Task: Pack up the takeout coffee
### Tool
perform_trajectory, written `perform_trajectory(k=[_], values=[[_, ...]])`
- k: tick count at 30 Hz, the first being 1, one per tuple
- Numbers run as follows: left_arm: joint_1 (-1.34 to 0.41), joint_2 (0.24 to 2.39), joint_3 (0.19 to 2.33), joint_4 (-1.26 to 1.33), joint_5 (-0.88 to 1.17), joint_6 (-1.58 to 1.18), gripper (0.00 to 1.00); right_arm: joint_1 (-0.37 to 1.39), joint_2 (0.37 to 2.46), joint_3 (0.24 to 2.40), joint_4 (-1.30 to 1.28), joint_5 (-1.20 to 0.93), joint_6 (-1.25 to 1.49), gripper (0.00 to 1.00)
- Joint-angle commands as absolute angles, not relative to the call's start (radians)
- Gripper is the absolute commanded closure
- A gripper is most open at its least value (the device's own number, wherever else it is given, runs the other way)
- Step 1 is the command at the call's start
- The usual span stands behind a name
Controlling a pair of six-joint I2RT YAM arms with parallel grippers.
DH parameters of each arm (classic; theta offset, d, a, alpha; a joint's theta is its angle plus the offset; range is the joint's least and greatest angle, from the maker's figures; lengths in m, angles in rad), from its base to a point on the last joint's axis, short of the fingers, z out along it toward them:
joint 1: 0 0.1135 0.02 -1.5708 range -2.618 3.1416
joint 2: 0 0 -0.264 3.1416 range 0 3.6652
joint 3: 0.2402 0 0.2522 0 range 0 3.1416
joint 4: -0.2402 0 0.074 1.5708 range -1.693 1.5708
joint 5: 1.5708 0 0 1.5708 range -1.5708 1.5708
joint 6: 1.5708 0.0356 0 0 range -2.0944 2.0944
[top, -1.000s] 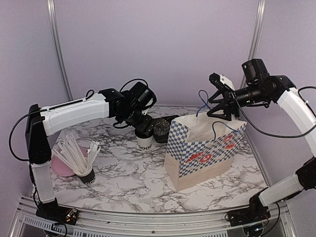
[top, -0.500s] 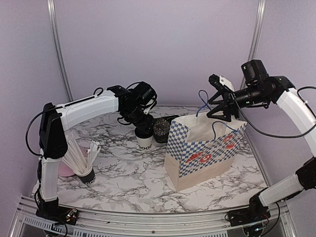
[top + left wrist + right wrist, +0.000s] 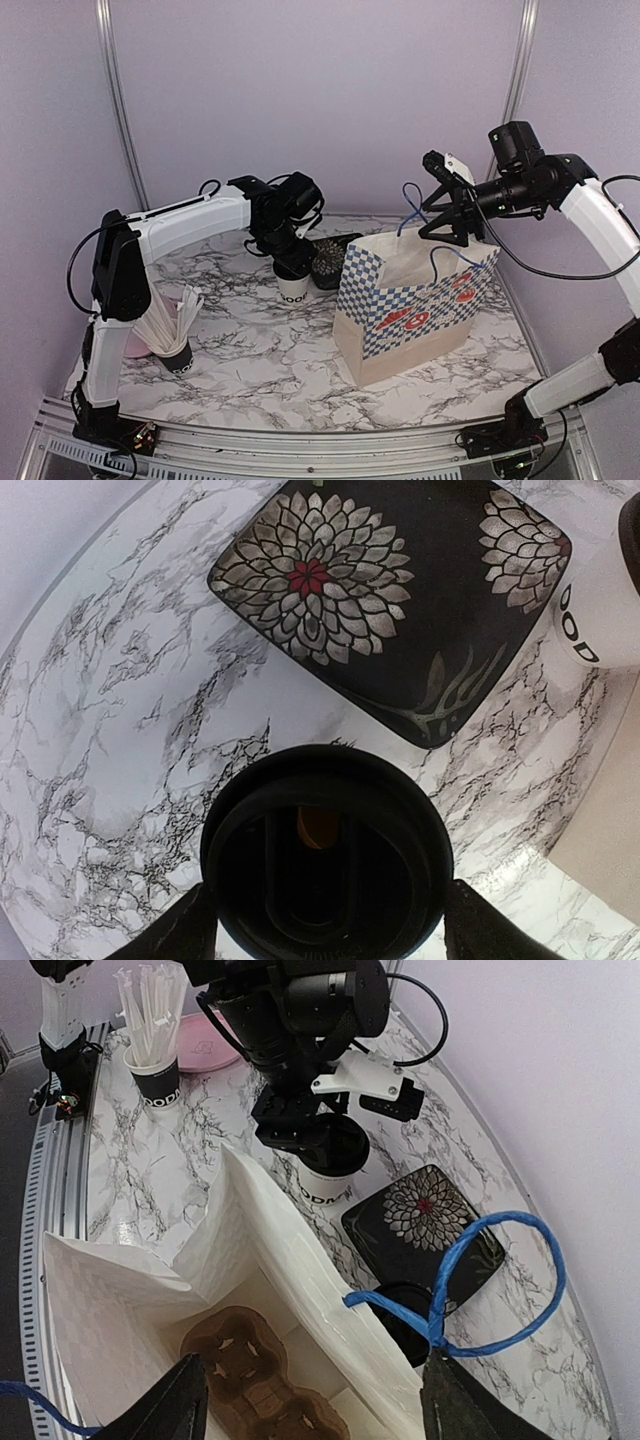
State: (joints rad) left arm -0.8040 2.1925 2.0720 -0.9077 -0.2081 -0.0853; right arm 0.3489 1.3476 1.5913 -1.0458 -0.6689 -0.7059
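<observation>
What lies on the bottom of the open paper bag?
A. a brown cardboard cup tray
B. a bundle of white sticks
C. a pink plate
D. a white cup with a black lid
A: the right wrist view looks down into the paper bag and shows only the brown cardboard cup tray on its floor, with no cup in it.

Top external: we look down from high at the near edge, over the whole desk (image 3: 250, 340).
Left wrist: we face straight down, close above a lidded cup (image 3: 325, 870).
Right wrist: we look down into the bag (image 3: 250, 1220).
Shared: we see that cup in all.
</observation>
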Motion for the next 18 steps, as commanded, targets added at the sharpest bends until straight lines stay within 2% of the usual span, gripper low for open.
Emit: perform_trajectory(k=[1, 6, 10, 18], values=[[-0.798, 2.228, 2.126, -0.966, -0.188, -0.076, 0.24, 0.340, 1.322, 1.583, -1.025, -0.678, -0.695, 0.29], [-0.795, 2.235, 2.141, -0.980, -0.180, -0.078, 0.29, 0.340, 1.320, 1.579, -1.023, -0.678, -0.694, 0.30], [-0.795, 2.238, 2.147, -0.988, -0.211, -0.080, 0.23, 0.340, 1.319, 1.577, -1.023, -0.681, -0.693, 0.30], [-0.793, 2.237, 2.154, -0.989, -0.221, -0.075, 0.22, 0.339, 1.318, 1.574, -1.023, -0.683, -0.692, 0.30]])
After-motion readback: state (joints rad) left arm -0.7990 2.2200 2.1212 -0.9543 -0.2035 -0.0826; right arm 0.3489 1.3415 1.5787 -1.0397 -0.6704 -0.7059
